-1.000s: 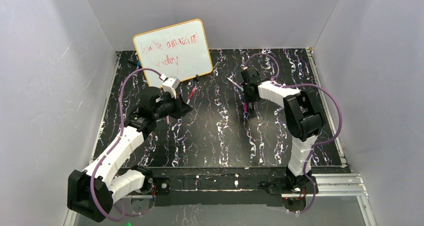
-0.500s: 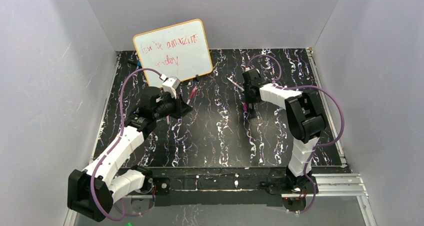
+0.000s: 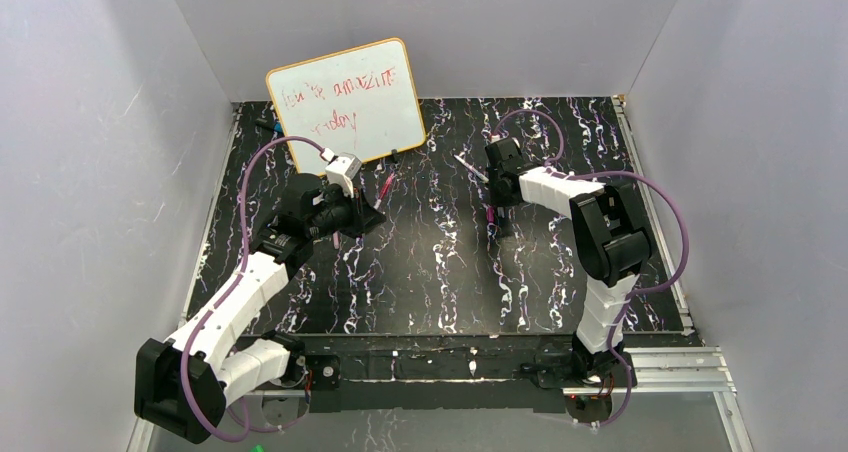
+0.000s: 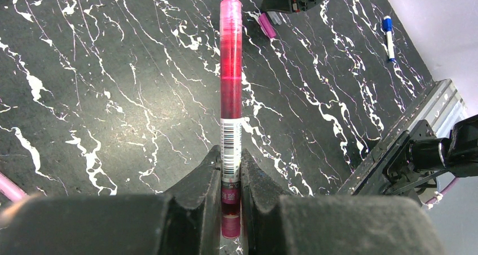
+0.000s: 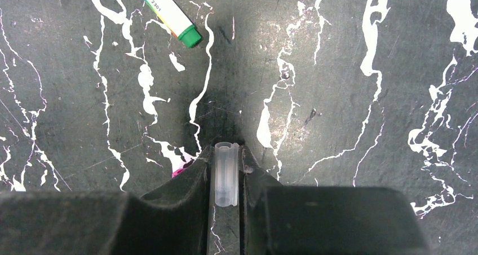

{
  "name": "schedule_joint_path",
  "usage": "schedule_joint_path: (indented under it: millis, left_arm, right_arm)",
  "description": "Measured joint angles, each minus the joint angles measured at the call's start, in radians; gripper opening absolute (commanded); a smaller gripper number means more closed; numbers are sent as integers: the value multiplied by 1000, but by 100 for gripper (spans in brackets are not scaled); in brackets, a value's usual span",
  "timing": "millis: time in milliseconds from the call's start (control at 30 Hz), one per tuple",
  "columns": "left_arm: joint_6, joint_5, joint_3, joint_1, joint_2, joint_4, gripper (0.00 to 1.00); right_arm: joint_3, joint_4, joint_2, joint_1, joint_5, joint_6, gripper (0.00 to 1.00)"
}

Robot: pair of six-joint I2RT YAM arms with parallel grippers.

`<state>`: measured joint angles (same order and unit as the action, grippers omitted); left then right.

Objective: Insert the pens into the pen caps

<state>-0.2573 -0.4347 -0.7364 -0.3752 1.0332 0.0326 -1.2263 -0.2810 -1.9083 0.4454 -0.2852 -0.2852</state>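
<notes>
My left gripper (image 4: 230, 153) is shut on the pink-red pen (image 4: 231, 80), gripping its barcode end; the pen points straight out ahead over the table. In the top view this gripper (image 3: 370, 215) is below the whiteboard, with the pen (image 3: 385, 184) reaching up from it. My right gripper (image 5: 226, 148) is shut on a small clear cap (image 5: 226, 173) and hangs low over the table (image 3: 497, 217). A magenta pen cap (image 4: 267, 26) lies beside its left finger, with only an edge showing in the right wrist view (image 5: 179, 169). A white-bodied pen (image 5: 169, 15) with a green end lies beyond.
A whiteboard (image 3: 348, 102) with red writing leans at the back left. A blue-tipped marker (image 4: 389, 38) lies far off near the wall. The aluminium rail (image 3: 660, 364) and the arm bases run along the near edge of the black marbled table (image 3: 420, 282).
The right arm's elbow has shifted slightly to the right since a second ago. Both grippers keep their holds and stay almost where they were.
</notes>
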Motion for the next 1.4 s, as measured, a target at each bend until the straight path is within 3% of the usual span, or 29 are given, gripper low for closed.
schedule_joint_path:
  millis: [533, 1000, 1267, 1400]
  left_arm:
    - [0, 0, 0, 0, 9, 0, 0]
    - [-21, -50, 0, -16, 27, -15, 0]
    - [-131, -74, 28, -95, 27, -143, 0]
    - [-269, -87, 128, -120, -3, -321, 0]
  right_arm:
    - [3, -37, 29, 1, 49, 6, 12]
    - [3, 42, 395, 16, 272, -3, 15]
    - [11, 179, 524, 115, 356, -28, 16]
    - [97, 332, 628, 167, 369, -57, 17]
